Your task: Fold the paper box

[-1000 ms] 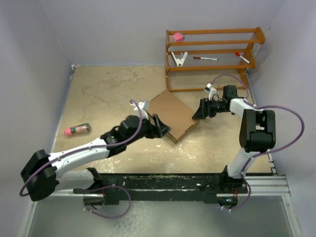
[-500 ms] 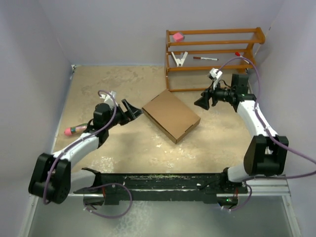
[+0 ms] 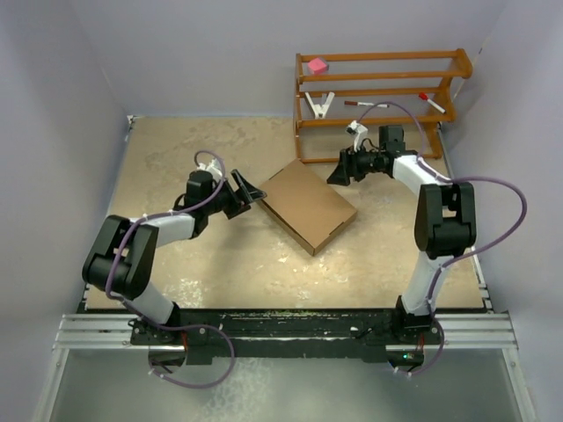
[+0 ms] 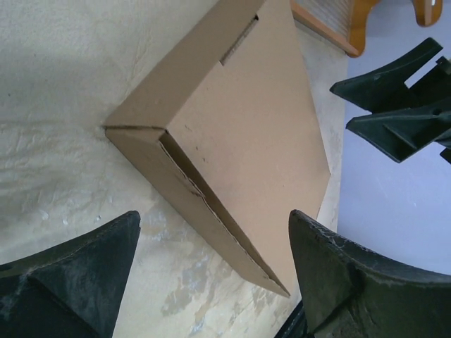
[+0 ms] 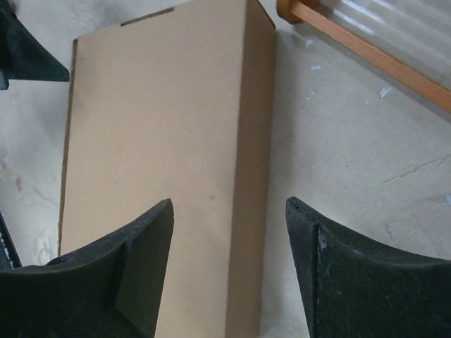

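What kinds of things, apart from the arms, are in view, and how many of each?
Brown cardboard paper box: 1
Orange-brown wooden rack: 1
Pink block: 1
White plastic clip: 1
White red-capped marker pens: 2
Total: 6

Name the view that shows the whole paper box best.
Top external: the paper box lies closed on the table, its full shape in view. Left wrist shows one corner and a side wall with its flap seam; right wrist shows the lid, cut off at the bottom.

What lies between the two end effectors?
The paper box lies flat between the left end effector and the right end effector, clearest in the top view.
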Robot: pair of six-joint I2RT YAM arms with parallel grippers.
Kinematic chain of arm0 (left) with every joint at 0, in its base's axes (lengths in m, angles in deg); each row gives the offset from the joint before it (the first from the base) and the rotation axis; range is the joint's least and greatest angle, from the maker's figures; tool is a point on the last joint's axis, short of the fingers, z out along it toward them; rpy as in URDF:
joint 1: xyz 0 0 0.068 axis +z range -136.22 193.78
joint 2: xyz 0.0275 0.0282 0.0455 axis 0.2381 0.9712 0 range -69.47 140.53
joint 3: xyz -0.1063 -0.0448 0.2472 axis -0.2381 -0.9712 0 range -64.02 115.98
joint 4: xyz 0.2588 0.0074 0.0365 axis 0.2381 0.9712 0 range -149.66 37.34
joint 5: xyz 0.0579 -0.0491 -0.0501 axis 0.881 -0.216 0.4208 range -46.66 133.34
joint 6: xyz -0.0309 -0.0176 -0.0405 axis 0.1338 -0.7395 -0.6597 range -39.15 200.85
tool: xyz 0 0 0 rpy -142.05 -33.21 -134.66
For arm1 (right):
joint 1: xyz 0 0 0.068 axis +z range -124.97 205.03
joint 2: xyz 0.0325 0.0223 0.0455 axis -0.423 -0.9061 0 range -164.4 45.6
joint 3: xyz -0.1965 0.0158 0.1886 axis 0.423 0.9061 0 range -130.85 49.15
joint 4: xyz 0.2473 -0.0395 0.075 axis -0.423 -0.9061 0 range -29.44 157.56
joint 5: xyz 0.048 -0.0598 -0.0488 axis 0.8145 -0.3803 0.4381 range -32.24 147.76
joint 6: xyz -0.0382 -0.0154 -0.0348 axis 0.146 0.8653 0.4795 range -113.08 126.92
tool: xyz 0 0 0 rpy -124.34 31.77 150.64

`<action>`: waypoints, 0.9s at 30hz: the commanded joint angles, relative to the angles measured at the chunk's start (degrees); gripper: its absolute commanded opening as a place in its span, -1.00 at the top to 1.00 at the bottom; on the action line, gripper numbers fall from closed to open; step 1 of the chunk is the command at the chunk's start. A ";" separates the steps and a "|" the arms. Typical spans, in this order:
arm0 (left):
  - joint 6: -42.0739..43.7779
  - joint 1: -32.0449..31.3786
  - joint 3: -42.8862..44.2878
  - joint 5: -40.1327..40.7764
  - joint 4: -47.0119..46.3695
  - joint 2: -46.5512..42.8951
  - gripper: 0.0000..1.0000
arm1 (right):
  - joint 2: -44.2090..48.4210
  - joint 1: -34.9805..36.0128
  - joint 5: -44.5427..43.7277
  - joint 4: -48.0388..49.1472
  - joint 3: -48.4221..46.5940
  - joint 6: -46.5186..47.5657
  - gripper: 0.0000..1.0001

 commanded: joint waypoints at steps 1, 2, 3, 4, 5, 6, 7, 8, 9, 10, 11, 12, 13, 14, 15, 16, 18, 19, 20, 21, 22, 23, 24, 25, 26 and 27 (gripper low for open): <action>-0.84 0.04 4.06 0.75 0.81 2.39 -0.75 | -1.57 0.91 -0.48 -1.17 -2.76 -3.52 -0.36; -0.85 -0.05 4.23 1.02 0.81 2.68 -0.73 | -1.88 1.06 -0.35 -0.76 -2.48 -4.06 -0.35; -0.90 -0.19 4.75 1.16 0.94 3.09 -0.68 | -2.27 1.08 0.22 -0.32 -2.27 -4.79 -0.33; -0.88 -0.33 5.27 1.15 1.11 3.59 -0.65 | -2.70 1.09 0.46 -0.11 -2.16 -5.18 -0.32; -0.90 -0.48 5.95 1.02 1.19 4.20 -0.61 | -3.14 1.09 0.48 -0.35 -2.15 -5.34 -0.22; -0.88 -0.64 6.47 0.82 1.26 4.76 -0.58 | -3.61 1.09 0.61 -0.52 -2.17 -5.33 -0.20; -0.86 -0.96 7.10 0.68 1.18 5.45 -0.55 | -4.02 1.09 0.84 -0.67 -2.16 -5.37 -0.15; -0.89 -1.32 7.70 0.51 1.32 6.05 -0.52 | -4.40 1.09 1.07 -0.84 -2.15 -5.38 -0.09; -0.92 -1.66 8.18 0.63 1.61 6.72 -0.48 | -4.76 1.09 1.50 -0.97 -2.19 -5.49 -0.05; -0.92 -1.86 8.86 0.53 2.40 7.44 -0.45 | -4.92 1.09 1.94 -1.01 -2.12 -5.77 0.00; -0.79 -2.08 9.29 0.20 2.67 8.11 -0.41 | -5.12 1.09 2.06 -1.00 -2.03 -5.76 0.04; -0.83 -2.24 9.44 -0.02 2.64 8.66 -0.36 | -5.21 1.09 1.94 -0.88 -1.95 -5.66 0.07; -0.85 -2.43 9.52 -0.08 2.62 9.09 -0.31 | -5.44 1.09 1.93 -0.64 -1.86 -5.61 0.10; -0.93 -2.55 9.63 -0.23 2.54 9.73 -0.22 | -5.61 1.09 1.87 -0.26 -1.79 -5.56 0.14; -0.87 -2.57 9.91 -0.50 2.54 10.21 -0.14 | -5.68 1.09 1.81 -0.10 -1.76 -5.56 0.17; -0.85 -2.64 10.18 -0.82 2.58 10.68 -0.05 | -5.69 1.09 1.87 -0.04 -1.72 -5.47 0.21; -0.82 -2.61 10.85 -1.22 2.65 11.61 0.14 | -5.54 1.04 2.05 -0.07 -1.39 -5.54 0.26; -0.78 -2.58 11.18 -1.57 2.62 11.95 0.22 | -5.50 1.08 2.21 -0.08 -1.24 -5.57 0.28; -0.62 -2.56 11.54 -1.84 2.63 12.35 0.31 | -5.47 1.16 2.39 -0.04 -1.16 -5.59 0.30; -0.53 -2.57 11.90 -2.09 2.71 12.59 0.38 | -5.45 1.17 2.48 -0.04 -1.00 -5.57 0.30; -0.47 -2.59 12.08 -2.28 2.73 12.80 0.43 | -5.39 1.17 2.63 -0.11 -0.84 -5.55 0.31; -0.10 -2.61 12.22 -2.44 2.91 12.94 0.49 | -5.21 1.17 2.79 -0.04 -0.68 -5.57 0.31; 0.22 -2.63 12.37 -2.54 3.16 12.94 0.53 | -5.06 1.17 2.96 -0.03 -0.48 -5.55 0.31; 0.52 -2.57 12.38 -2.64 3.23 12.78 0.56 | -4.94 1.17 3.15 -0.07 -0.26 -5.48 0.31; 0.89 -2.57 12.30 -2.61 3.36 12.59 0.57 | -4.68 1.17 3.35 -0.03 -0.03 -5.46 0.31; 1.24 -2.63 12.30 -2.84 3.40 12.37 0.58 | -4.51 1.17 3.57 -0.05 0.14 -5.41 0.31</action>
